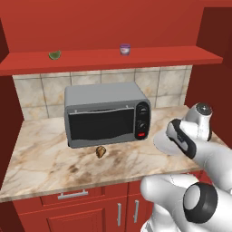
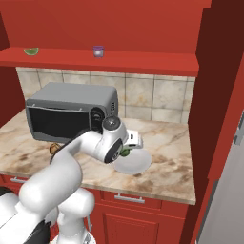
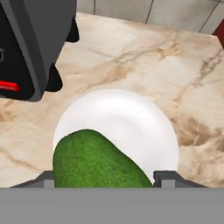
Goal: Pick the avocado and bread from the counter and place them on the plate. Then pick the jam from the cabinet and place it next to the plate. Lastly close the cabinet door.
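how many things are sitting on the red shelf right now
2. A purple jam jar stands near the middle of the cabinet shelf, and a pale green wedge lies toward its left end. More could be hidden past the frame edges.

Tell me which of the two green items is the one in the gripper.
The dark, glossy avocado, held between the gripper fingers above the plate. The other green item, a paler wedge, sits on the cabinet shelf, left of the jam.
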